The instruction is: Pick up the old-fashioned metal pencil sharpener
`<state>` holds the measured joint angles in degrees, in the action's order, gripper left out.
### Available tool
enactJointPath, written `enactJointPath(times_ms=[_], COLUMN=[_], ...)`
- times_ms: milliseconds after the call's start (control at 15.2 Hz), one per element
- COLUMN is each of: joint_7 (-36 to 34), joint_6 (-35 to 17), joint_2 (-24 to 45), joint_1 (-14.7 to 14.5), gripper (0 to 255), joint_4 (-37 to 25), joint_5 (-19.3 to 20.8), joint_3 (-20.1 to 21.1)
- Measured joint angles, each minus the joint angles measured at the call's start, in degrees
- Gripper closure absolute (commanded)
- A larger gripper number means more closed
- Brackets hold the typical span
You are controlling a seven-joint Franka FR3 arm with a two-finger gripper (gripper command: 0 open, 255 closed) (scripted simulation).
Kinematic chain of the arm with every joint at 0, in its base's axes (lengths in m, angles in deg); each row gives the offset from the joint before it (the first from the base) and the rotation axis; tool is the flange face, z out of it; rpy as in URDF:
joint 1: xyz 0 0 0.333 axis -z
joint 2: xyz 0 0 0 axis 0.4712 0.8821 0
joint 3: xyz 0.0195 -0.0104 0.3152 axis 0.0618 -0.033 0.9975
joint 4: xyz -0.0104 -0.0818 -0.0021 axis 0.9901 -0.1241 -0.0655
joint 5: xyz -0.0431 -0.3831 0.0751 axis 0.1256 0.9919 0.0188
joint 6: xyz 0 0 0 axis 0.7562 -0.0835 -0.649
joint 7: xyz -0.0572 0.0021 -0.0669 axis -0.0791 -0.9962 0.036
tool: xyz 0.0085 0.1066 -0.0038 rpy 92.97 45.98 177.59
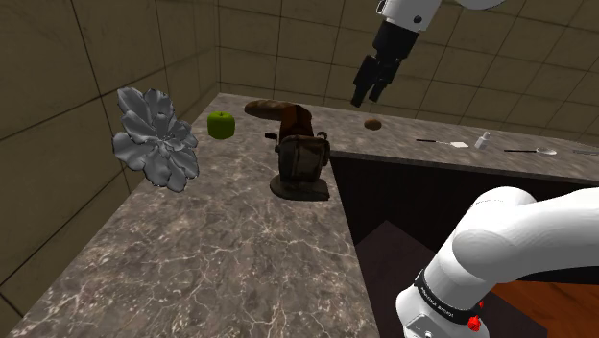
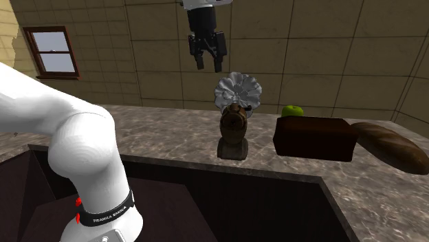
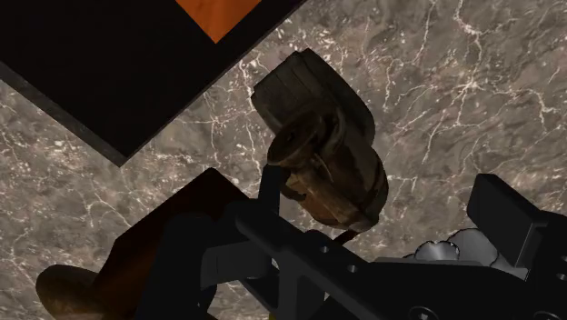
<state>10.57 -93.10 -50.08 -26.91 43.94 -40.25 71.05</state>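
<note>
Counter: mottled brown-grey stone worktop (image 1: 221, 259) runs along a tan tiled wall (image 1: 115, 48), with a dark recess (image 1: 432, 202) beyond its edge on the shoulder view's right.
Sharpener: brown, rusty-looking pencil sharpener (image 1: 303, 161) stands upright on its base near that edge, about mid-counter, with a crank (image 1: 275, 144) on one side.
Gripper: black gripper (image 1: 369, 92) hangs well above the sharpener and off to one side, its fingers apart and holding nothing.
Handling: probably heavy and rigid, and top-heavy on a small foot. The rounded top may slip, and the crank could swing, so it makes a poor handle.
Hold: best across the body's sides, below the rounded top and clear of the crank.
Neighbours: dark brown block (image 2: 315, 138) and bread loaf (image 2: 390, 147) lie near it. Green apple (image 1: 222, 124) and silver flower-shaped ornament (image 1: 155, 139) sit further off.
Obstruction: the block is closest, so a finger lowered on that side has little room.
</note>
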Motion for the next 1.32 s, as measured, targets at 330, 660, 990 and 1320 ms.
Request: enactJointPath(times_ms=[330,660,990,1320], joint_7=[1.58,4.04,6.01,7.57], joint_6=[-3.71,-10.56,-15.16,-18.84], joint_2=[5.85,16.02,26.97,37.76], joint_1=[-0.98,-2.38,-3.54,-4.61], gripper=[0,0,0,0], joint_4=[-1.13,-2.8,-7.55,-12.94], joint_5=[0.17,0.75,1.85,3.72], joint_3=[0.78,2.14,3.75,5.4])
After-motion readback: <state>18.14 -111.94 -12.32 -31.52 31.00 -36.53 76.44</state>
